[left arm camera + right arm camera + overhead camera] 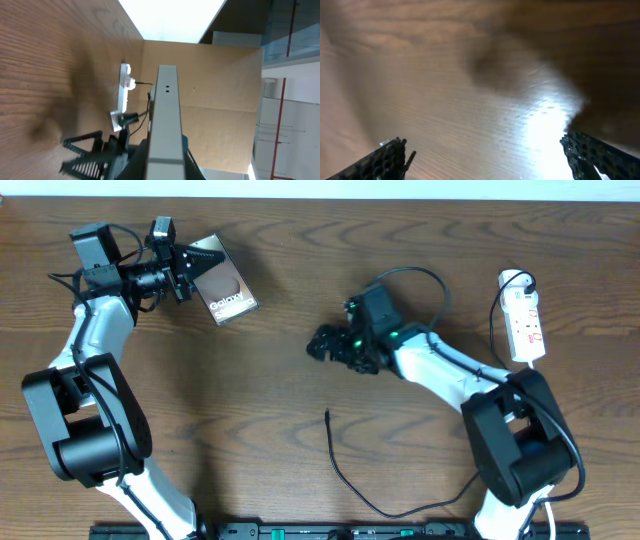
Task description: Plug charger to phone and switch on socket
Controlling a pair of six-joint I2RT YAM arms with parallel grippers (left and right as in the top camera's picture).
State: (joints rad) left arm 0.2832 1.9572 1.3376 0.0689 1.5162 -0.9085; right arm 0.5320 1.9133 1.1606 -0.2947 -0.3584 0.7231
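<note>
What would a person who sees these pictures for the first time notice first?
The phone, gripped at the far left by the left claw, draws the eye first. Next comes the right claw, open near the middle, with the charger lying loose on the table nearby. The white socket sits at the right edge.

Dark wood table [250,380] — cardboard wall [220,85]
</note>
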